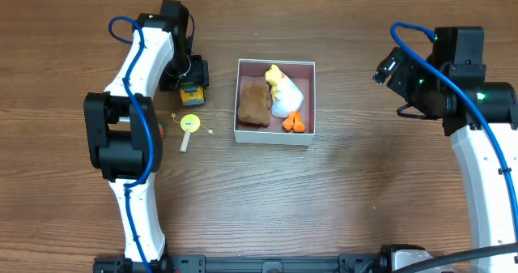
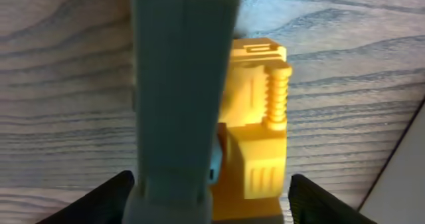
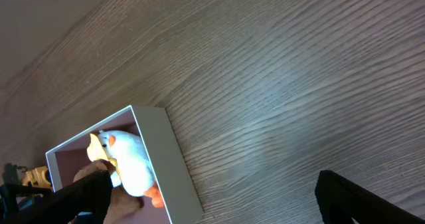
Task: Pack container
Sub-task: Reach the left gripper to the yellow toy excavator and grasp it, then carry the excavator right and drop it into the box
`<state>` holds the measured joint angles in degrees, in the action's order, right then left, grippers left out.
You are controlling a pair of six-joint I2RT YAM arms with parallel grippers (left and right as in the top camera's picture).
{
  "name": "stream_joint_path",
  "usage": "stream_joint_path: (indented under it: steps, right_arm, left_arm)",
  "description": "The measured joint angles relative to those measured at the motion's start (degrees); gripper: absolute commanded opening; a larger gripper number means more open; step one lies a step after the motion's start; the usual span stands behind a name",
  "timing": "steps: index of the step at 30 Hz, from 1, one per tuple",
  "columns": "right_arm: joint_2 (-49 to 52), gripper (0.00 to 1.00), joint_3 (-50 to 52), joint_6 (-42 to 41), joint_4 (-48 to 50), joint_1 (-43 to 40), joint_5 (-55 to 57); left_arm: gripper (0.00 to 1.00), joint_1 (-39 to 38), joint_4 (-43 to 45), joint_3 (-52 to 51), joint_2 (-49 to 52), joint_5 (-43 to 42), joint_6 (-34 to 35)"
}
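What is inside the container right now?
The container holds two soft toys: a brown plush toward the left arm and a white duck with yellow head and orange feet touching it. Pink floor shows at the edges; anything beneath the toys is covered.

Container: mid-table, closer to far edge, open top. Inside: brown plush on left-edge side, white duck plush on right-edge side, the two touching. Yellow toy vehicle: toward left edge, apart from container. Left gripper: at vehicle's far-edge side, jaws partly open. Yellow disc on stick: near-edge side of vehicle. Right gripper: toward right edge, well apart from container.
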<state>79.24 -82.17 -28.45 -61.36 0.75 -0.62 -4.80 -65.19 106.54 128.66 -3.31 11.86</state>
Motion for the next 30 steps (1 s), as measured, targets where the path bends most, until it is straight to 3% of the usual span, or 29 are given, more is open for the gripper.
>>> stream_joint_path:
  steps: [6, 12, 19, 23, 28, 30]
  right_arm:
    - [0.00, 1.00, 0.00, 0.00, -0.74, 0.00, 0.02]
    - [0.00, 1.00, 0.00, -0.02, -1.01, 0.00, 0.02]
    - [0.00, 1.00, 0.00, -0.02, -1.25, 0.00, 0.02]
    - [0.00, 1.00, 0.00, -0.02, -1.81, 0.00, 0.02]
    - [0.00, 1.00, 0.00, 0.00, -2.51, 0.00, 0.00]
    - [0.00, 1.00, 0.00, 0.02, -2.54, -0.02, 0.02]
  left_arm:
    - [0.66, 0.00, -0.35, 0.02, 0.04, 1.31, -2.05]
    - [0.39, -0.39, -0.42, 0.87, 0.04, 2.62, -3.85]
    - [0.20, -0.85, -7.17, 2.91, 0.46, 3.19, -5.70]
    - [0.05, -1.07, -16.22, 11.89, 1.27, 3.17, -6.45]
    - [0.04, -5.09, -30.36, 30.56, 1.44, 3.15, -8.83]
    - [0.04, -8.79, -31.26, 36.68, 0.92, 2.47, -10.45]
